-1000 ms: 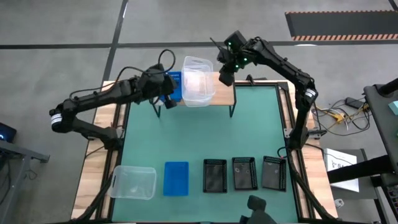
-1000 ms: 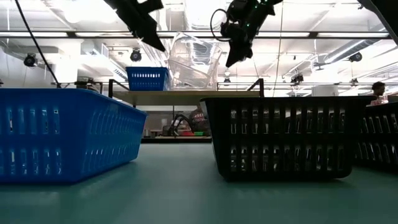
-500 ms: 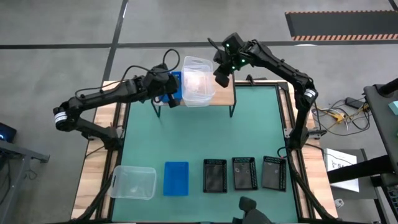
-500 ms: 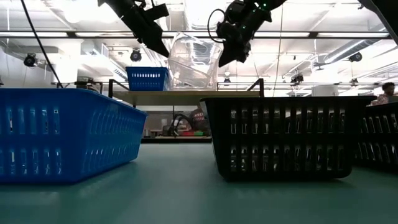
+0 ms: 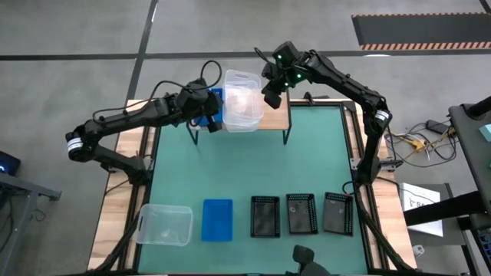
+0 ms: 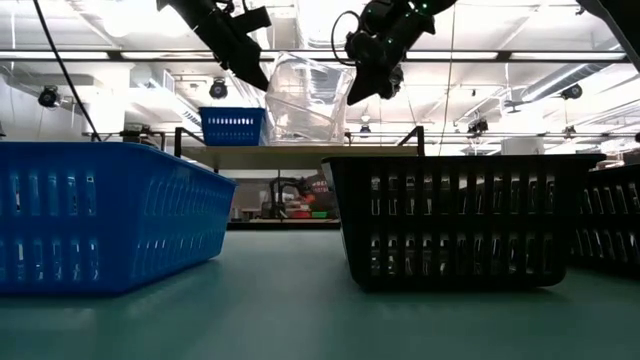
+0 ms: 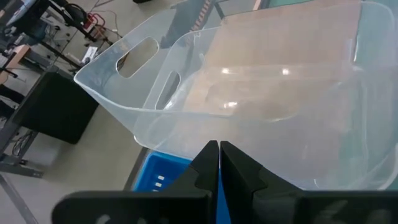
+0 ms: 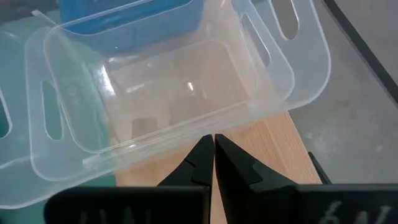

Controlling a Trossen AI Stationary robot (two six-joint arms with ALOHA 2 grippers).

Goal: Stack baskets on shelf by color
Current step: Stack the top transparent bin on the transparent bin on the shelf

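We saw both arms up at the far end of the worktop (image 5: 245, 169), flanking the shelf (image 5: 276, 115). The left gripper (image 5: 209, 107) sat on one side of the clear baskets (image 5: 244, 100), its jaws clenched tight together with nothing between them; in its wrist view the tips (image 7: 217, 163) pointed at the clear wall (image 7: 249, 106), and we could not tell whether they touched it. The right gripper (image 5: 270, 90) hovered on the opposite side, jaws likewise clamped shut and empty, its tips (image 8: 213, 157) over the wooden plank (image 8: 273, 149) just beside the clear rim (image 8: 186, 124).

We made out two clear baskets nested one inside the other, tilted on the shelf top, with a blue basket (image 5: 215, 107) on the shelf just beside them, under the left gripper. From table height the clear pair (image 6: 310, 100) leaned between the two arms above the plank.

At the near edge we counted a lone clear basket (image 5: 164, 224), a blue basket (image 5: 217, 220), and three black baskets (image 5: 301, 213) side by side in a row.
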